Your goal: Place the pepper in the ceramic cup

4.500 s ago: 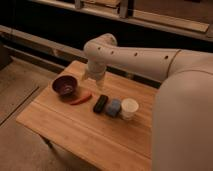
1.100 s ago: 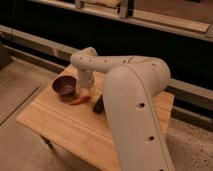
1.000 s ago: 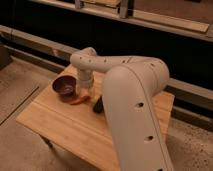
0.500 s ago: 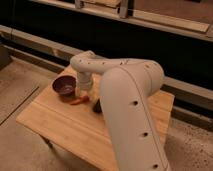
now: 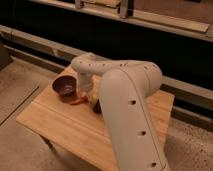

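Camera view: the white arm [image 5: 125,100] reaches from the lower right of the picture across the wooden surface [image 5: 52,125] and bends downward, so that the end effector [image 5: 83,95] points down at the surface near its far picture-left corner. The end effector is apart, not together or clamped on anything. The pepper [image 5: 77,101], small, red and slender, lies on the surface directly under the end effector's tip, showing just to its picture-left side; whether the two touch cannot be told. A dark bowl [image 5: 64,86] stands upright on the surface just beside the end effector, to its picture-left and slightly beyond it. A dark object [image 5: 96,106] sits on the surface just to the end effector's picture-right, partly hidden by the arm.
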You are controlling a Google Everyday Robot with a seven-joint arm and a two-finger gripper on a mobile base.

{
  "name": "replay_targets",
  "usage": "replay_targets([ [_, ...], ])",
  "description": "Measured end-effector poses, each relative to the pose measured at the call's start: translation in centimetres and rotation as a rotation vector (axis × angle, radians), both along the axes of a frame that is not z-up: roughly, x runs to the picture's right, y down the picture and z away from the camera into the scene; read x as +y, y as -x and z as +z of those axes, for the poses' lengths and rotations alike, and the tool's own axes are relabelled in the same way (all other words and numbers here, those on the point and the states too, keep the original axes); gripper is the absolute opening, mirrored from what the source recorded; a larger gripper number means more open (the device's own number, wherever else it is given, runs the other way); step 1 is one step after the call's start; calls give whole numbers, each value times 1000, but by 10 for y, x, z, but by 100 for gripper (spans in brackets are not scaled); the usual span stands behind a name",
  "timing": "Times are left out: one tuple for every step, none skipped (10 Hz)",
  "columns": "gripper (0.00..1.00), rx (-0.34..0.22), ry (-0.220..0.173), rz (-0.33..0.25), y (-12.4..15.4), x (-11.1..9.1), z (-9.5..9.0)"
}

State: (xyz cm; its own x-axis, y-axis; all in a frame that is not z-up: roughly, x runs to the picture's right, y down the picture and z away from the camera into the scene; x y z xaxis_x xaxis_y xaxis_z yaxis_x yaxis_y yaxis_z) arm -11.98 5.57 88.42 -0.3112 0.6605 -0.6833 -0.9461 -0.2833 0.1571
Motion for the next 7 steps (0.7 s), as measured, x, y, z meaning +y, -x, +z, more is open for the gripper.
replay_targets([
  [21, 0, -1, -1, 0, 0, 0],
  [9, 1, -3, -4, -1, 0, 0],
  [1, 4, -7, -6, -1, -1, 0],
  [0, 12, -14, -8, -3, -3, -1],
  [0, 29, -29, -11, -6, -8, -4],
  [0, 38, -38, -13, -8, -11, -6],
  [0, 52, -59, -14, -12, -18, -12],
])
